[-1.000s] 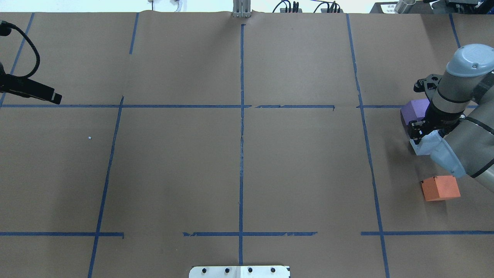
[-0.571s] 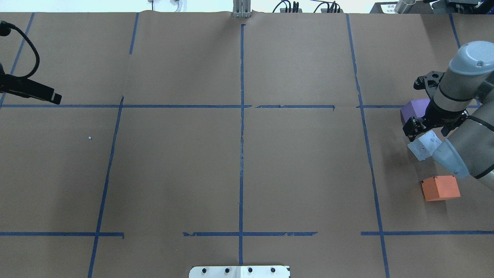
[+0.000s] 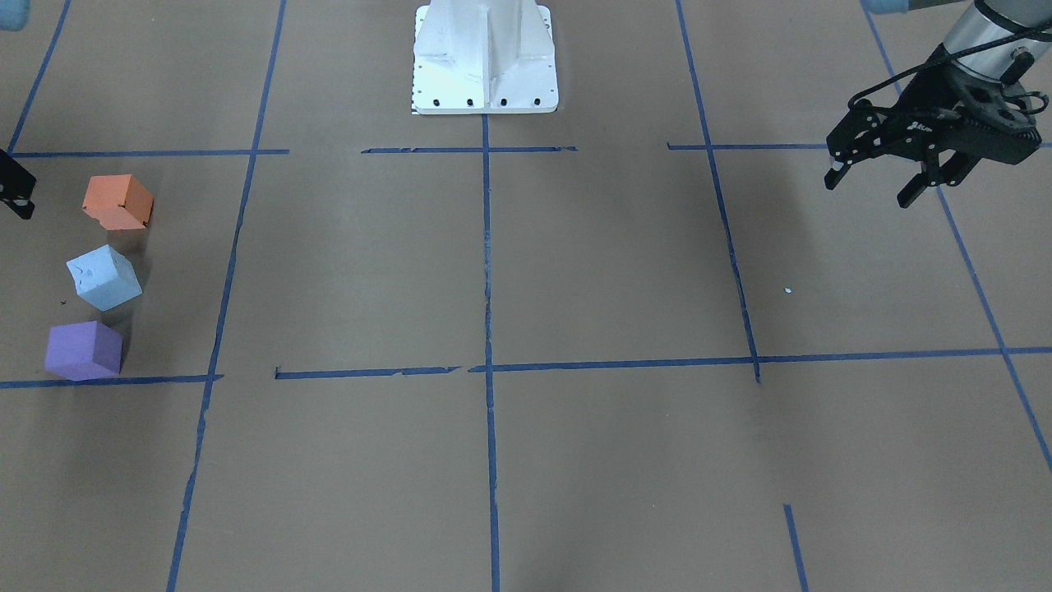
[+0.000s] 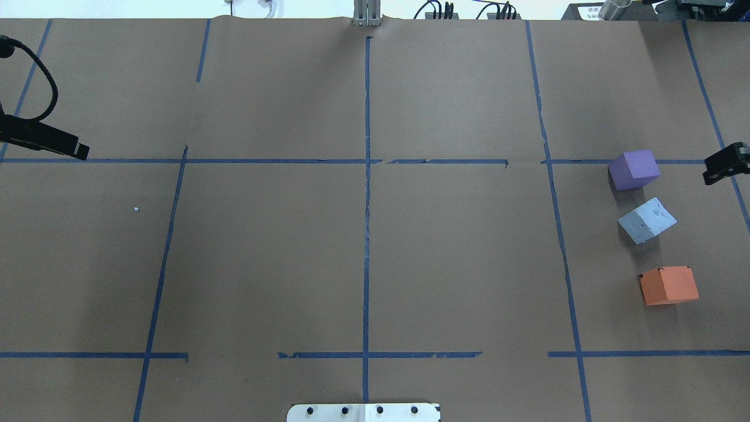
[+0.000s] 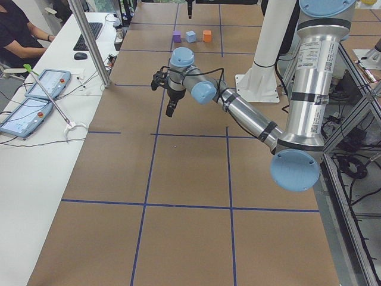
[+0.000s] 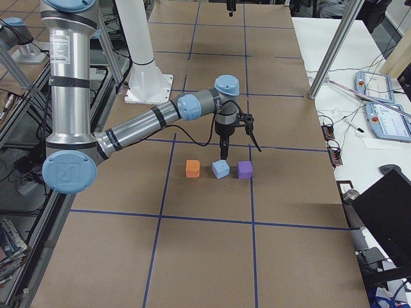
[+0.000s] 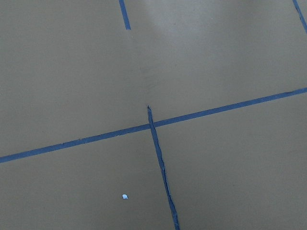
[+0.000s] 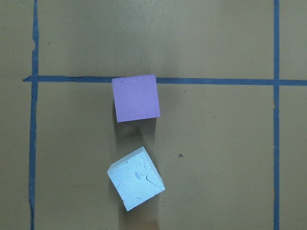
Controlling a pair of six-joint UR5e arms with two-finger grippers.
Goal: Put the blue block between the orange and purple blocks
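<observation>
The light blue block (image 4: 646,220) lies on the paper, turned at an angle, between the purple block (image 4: 634,169) and the orange block (image 4: 668,285), apart from both. The three also show in the front view: orange block (image 3: 117,201), blue block (image 3: 103,277), purple block (image 3: 83,350). The right wrist view shows the purple block (image 8: 136,97) and the blue block (image 8: 136,178) from above. My right gripper (image 4: 723,166) is open and empty, raised beside the row at the view's right edge. My left gripper (image 3: 871,187) is open and empty, far away on the other side.
Blue tape lines divide the brown paper table cover. The robot's white base (image 3: 485,57) stands at the near middle edge. A small white speck (image 4: 136,209) lies on the left part. A white desk with tablets runs along the table's far side.
My right gripper has let go of the blue block and pulled away to the right, mostly out of the overhead view. The blue block now rests free, turned at an angle. The left arm has barely moved.
</observation>
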